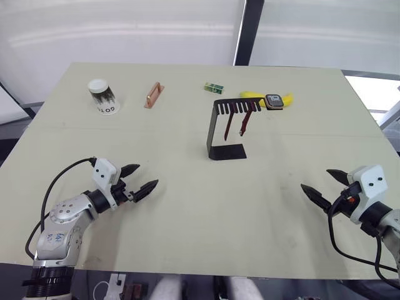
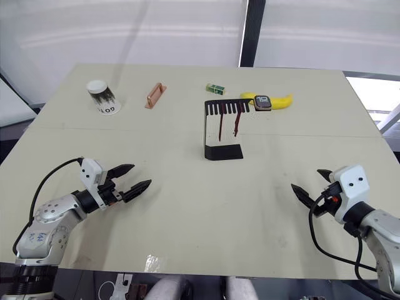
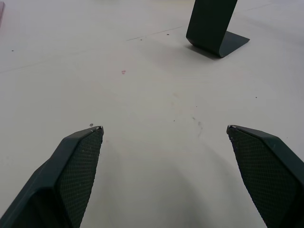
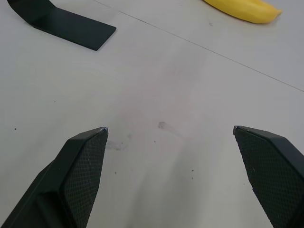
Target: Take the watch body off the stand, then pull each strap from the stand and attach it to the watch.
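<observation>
Watch body (image 1: pixel 274 101) sits on stand (image 1: pixel 225 128) top arm's right end; two straps (image 1: pixel 237 124) hang from its slots. Left gripper (image 1: pixel 142 180) and right gripper (image 1: pixel 320 186) near, fingers apart, empty.

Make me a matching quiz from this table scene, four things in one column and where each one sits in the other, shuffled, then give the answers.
Things:
1. watch body
2. straps
3. banana
4. cup

Places:
A. far left part of the table
B. hanging from the slotted top arm of the stand
C. lying behind the stand's ring end
D. resting on the stand's ring end

Pairs: 1-D, 2-B, 3-C, 4-A
</observation>
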